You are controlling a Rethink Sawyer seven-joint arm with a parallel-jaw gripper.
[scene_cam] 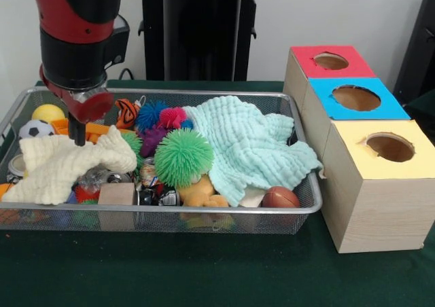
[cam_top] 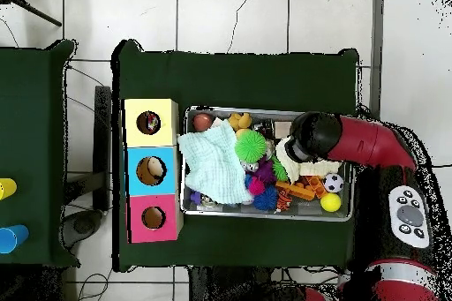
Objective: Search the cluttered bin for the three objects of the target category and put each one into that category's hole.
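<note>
The wire-mesh bin [scene_cam: 309,205] is full of toys and cloths; it also shows in the overhead view [cam_top: 265,215]. My gripper [scene_cam: 79,136] is lowered into the bin's left end in the front view, right over a cream cloth [scene_cam: 64,164]. In the overhead view the arm [cam_top: 353,143] hides part of it. The patchwork ball is not visible in the bin. The yellow-topped box [scene_cam: 380,178] stands nearest at the right, with its round hole [scene_cam: 389,147] on top. In the overhead view something multicoloured shows inside that hole [cam_top: 148,123].
A mint cloth [scene_cam: 251,144] covers the bin's right half. A spiky green ball [scene_cam: 183,157], blue and pink pom balls, a yellow ball [scene_cam: 47,113], a soccer ball [scene_cam: 35,128], a brown ball [scene_cam: 280,197] and a wooden block [scene_cam: 117,193] lie around. Blue-topped [scene_cam: 355,98] and red-topped [scene_cam: 331,61] boxes stand behind the yellow one.
</note>
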